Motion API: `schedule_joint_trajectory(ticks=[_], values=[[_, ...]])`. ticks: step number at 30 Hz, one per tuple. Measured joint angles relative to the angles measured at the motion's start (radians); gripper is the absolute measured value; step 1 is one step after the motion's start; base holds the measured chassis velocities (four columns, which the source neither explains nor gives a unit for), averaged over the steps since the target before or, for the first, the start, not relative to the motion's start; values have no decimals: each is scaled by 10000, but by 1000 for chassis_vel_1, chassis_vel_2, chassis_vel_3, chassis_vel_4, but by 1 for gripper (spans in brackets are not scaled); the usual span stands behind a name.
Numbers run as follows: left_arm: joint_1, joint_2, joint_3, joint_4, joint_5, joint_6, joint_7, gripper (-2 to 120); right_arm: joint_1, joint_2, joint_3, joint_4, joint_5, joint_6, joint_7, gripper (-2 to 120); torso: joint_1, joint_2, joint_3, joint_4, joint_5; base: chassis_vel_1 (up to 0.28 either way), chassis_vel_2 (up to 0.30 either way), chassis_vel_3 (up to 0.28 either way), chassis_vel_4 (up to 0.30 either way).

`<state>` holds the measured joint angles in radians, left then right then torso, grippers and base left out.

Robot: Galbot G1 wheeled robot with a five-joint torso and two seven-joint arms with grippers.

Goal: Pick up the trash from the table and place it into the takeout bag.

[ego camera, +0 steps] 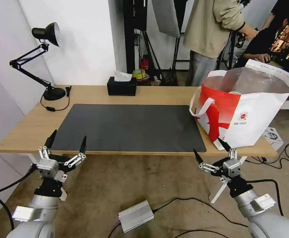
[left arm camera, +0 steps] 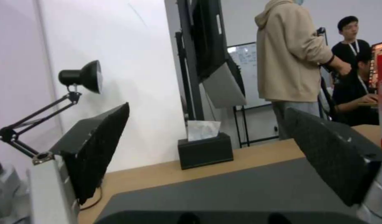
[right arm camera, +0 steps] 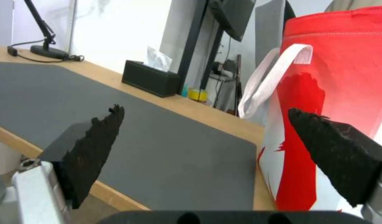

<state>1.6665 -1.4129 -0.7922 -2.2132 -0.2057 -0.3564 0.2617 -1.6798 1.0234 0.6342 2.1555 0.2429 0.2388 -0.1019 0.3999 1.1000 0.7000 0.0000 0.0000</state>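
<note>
While both arms sit low before the near edge, the dark grey mat [ego camera: 129, 127] lies bare on the wooden surface [ego camera: 25, 129].

Left gripper [ego camera: 67, 143] hangs just short of the mat's near-left corner, jaws released and spread wide, holding nothing. Right gripper [ego camera: 211, 149] hangs near the mat's near-right corner, just below the takeout bag [ego camera: 250, 122], jaws likewise released. Bag stands upright at the right end of the surface, beside the mat, mouth open with foil lining exposed; a pale rim shows inside. Farther back: black tissue box [ego camera: 121, 86] at the rear edge, black desk lamp [ego camera: 48, 59] at rear left.
</note>
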Motion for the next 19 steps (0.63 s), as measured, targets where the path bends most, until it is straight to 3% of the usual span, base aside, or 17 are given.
schedule_joint_trajectory(ticks=[19], values=[[-8, 39, 318, 155, -48, -186, 275, 100, 0, 0, 0, 0, 0, 0, 0, 100, 0, 0, 0, 0, 0, 0, 0, 0, 0]])
